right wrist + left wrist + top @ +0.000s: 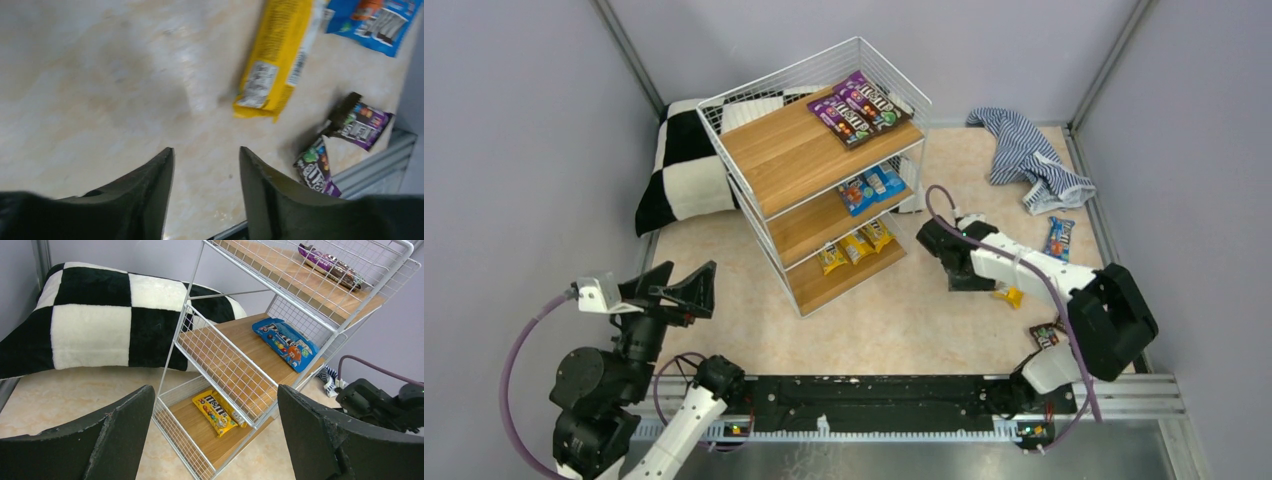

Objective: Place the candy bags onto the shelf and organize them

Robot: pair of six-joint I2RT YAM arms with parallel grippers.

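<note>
Right gripper [206, 151] slightly open over the tabletop [100, 75].

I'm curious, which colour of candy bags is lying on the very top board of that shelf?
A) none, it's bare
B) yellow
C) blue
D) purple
D: the purple bags lie at the far end of the top board of the shelf, while the blue bags sit on the middle board and the yellow bags on the bottom one.
</note>
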